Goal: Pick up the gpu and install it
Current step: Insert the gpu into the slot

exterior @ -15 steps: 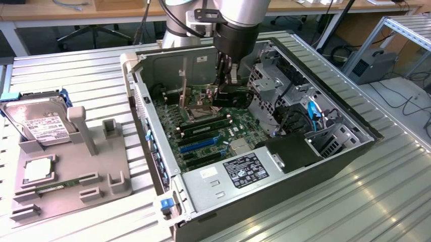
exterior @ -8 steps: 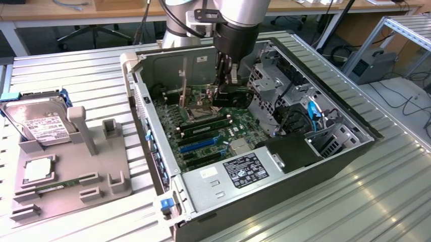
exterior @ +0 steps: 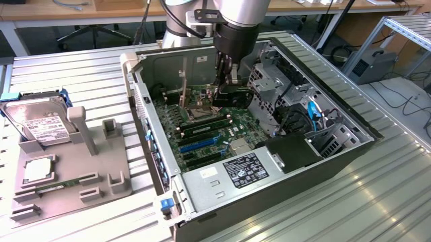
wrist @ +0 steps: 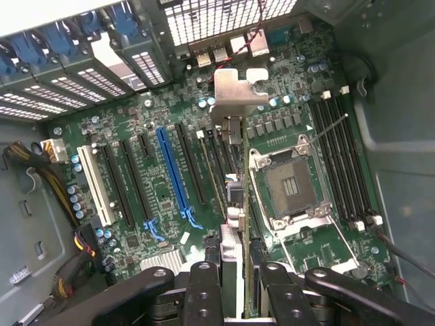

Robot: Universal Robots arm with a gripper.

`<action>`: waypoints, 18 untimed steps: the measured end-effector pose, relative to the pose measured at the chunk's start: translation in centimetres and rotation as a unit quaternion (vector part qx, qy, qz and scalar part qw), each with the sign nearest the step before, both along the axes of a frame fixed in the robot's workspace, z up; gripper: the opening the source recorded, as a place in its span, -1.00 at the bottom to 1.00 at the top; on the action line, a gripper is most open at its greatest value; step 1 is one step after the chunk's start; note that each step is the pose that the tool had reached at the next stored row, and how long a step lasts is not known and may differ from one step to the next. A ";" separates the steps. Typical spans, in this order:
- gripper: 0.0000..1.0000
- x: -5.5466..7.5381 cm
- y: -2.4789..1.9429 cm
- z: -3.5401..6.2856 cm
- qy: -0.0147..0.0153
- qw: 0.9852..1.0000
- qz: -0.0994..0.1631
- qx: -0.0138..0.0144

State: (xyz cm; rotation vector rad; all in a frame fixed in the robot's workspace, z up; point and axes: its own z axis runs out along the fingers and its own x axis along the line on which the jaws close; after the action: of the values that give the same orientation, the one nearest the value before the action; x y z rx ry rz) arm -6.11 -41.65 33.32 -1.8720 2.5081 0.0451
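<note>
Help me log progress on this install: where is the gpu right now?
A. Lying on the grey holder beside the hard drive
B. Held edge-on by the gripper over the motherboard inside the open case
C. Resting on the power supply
B: the gripper clamps the gpu edge-on, its silvery bracket leading, above the motherboard inside the case.

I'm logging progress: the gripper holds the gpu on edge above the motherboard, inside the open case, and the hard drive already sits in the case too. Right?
Not quite. The exterior view shows the hard drive standing in the gray holder outside the case. The rest holds: the gripper holds the gpu above the motherboard.
</note>
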 end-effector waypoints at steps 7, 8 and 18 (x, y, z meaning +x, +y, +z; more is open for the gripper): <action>-0.47 0.0 0.00 -0.01 0.000 1.000 0.004 0.000; -0.47 0.0 0.00 -0.01 0.000 1.000 0.004 0.000; -0.47 0.0 0.00 -0.03 0.000 1.000 0.010 0.000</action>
State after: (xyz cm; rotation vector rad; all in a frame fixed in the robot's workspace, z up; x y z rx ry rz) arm -6.11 -41.65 33.29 -1.8962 2.4902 0.0453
